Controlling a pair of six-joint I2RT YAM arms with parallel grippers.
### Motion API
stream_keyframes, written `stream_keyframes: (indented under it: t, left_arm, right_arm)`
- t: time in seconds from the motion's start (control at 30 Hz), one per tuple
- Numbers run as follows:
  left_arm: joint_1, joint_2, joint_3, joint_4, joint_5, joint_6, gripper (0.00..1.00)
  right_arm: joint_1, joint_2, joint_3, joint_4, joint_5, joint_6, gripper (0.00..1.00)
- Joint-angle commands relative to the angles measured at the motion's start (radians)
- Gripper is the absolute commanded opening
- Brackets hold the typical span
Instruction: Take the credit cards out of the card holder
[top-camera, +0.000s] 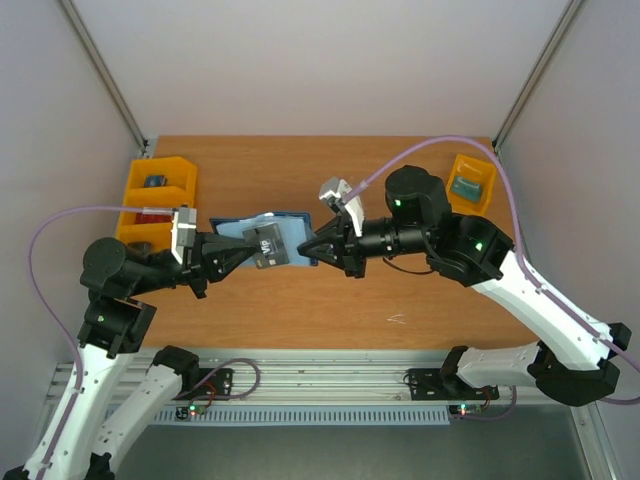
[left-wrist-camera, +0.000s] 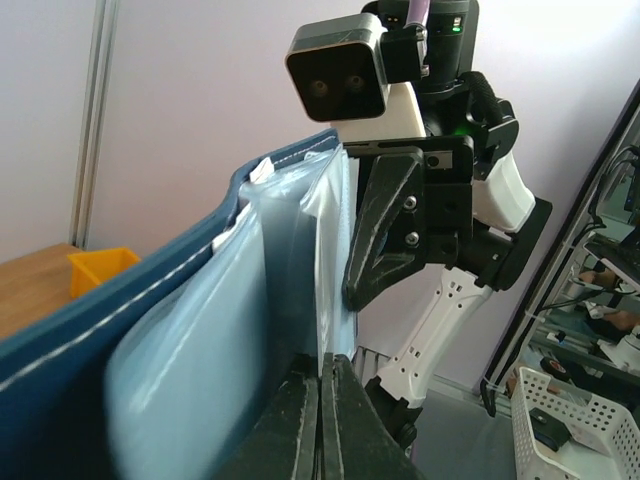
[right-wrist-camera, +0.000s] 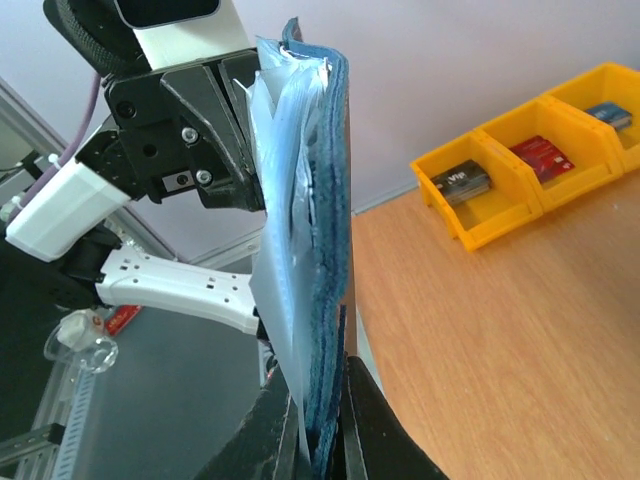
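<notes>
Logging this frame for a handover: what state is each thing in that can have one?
Navy-blue folding card holder: open, held up between both hands.
Left hand: shut on the holder's clear sleeve.
Right hand: shut on the holder's blue edge.
Dark grey card: at the holder, not yet out.
Four yellow plastic bins: one card in each.

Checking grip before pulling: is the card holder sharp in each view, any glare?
Top external: evenly lit, card holder sharp but small. Left wrist: its plastic sleeves close-up and blurred, slight sheen. Right wrist: holder soft at the frame's bottom, yellow bins behind clearer.
</notes>
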Motion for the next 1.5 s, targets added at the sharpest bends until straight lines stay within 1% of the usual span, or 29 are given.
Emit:
stream_keyframes:
  t: [0.0, 0.13, 0.27, 0.37, 0.43, 0.57, 0.63, 0.73, 0.8, 0.93, 0.97, 1.0, 1.03, 1.1, 1.13, 1.17, 1.27, 1.47]
  left_arm:
    - [0.005, 0.002, 0.023, -0.047, 0.021, 0.02, 0.0]
    - [0.009, -0.002, 0.02, -0.046, 0.002, 0.017, 0.0]
    - [0.031, -0.007, 0.037, -0.089, -0.087, 0.012, 0.0]
    - [0.059, -0.006, 0.052, -0.119, -0.167, 0.014, 0.0]
    - [0.084, -0.003, 0.065, -0.169, -0.238, 0.02, 0.0]
    - [0.123, -0.001, 0.082, -0.256, -0.39, 0.057, 0.0]
    - [0.134, 0.006, 0.097, -0.314, -0.457, 0.098, 0.0]
    - [0.15, 0.021, 0.128, -0.401, -0.541, 0.197, 0.0]
    - [0.16, 0.037, 0.152, -0.468, -0.578, 0.297, 0.0]
    - [0.182, 0.076, 0.201, -0.633, -0.714, 0.529, 0.0]
    - [0.188, 0.089, 0.215, -0.672, -0.717, 0.573, 0.0]
    - [0.192, 0.108, 0.232, -0.723, -0.706, 0.657, 0.0]
    - [0.197, 0.13, 0.256, -0.798, -0.699, 0.708, 0.0]
    - [0.21, 0.2, 0.294, -0.904, -0.748, 0.826, 0.0]
    - [0.223, 0.239, 0.313, -0.949, -0.814, 0.849, 0.0]
    - [0.243, 0.282, 0.335, -0.991, -0.85, 0.878, 0.0]
    - [0.318, 0.392, 0.389, -1.097, -0.874, 0.959, 0.0]
    - [0.517, 0.566, 0.428, -1.171, -0.968, 1.056, 0.0]
  right_arm:
    - [-0.022, -0.068, -0.006, 0.018, 0.029, -0.001, 0.01]
    - [-0.024, -0.078, -0.01, 0.008, 0.043, -0.001, 0.01]
    - [-0.058, -0.107, -0.033, -0.005, 0.119, 0.024, 0.01]
    - [-0.128, -0.134, -0.057, -0.042, 0.223, 0.079, 0.01]
    - [-0.191, -0.151, -0.081, -0.061, 0.263, 0.129, 0.01]
    - [-0.297, -0.169, -0.123, -0.091, 0.285, 0.192, 0.01]
    - [-0.325, -0.159, -0.126, -0.113, 0.284, 0.196, 0.01]
    - [-0.349, -0.133, -0.124, -0.133, 0.281, 0.192, 0.01]
    - [-0.367, -0.115, -0.119, -0.135, 0.257, 0.181, 0.01]
    - [-0.393, -0.064, -0.09, -0.154, 0.226, 0.13, 0.01]
    - [-0.4, -0.048, -0.087, -0.153, 0.212, 0.112, 0.01]
    - [-0.409, -0.035, -0.086, -0.149, 0.196, 0.099, 0.01]
    - [-0.428, -0.014, -0.085, -0.142, 0.175, 0.088, 0.01]
    - [-0.462, 0.029, -0.076, -0.131, 0.101, 0.072, 0.01]
    - [-0.478, 0.053, -0.068, -0.127, 0.075, 0.062, 0.01]
    - [-0.492, 0.078, -0.059, -0.127, 0.051, 0.052, 0.01]
    - [-0.523, 0.16, -0.018, -0.124, 0.013, 0.007, 0.01]
    - [-0.554, 0.352, 0.128, -0.152, -0.054, -0.071, 0.01]
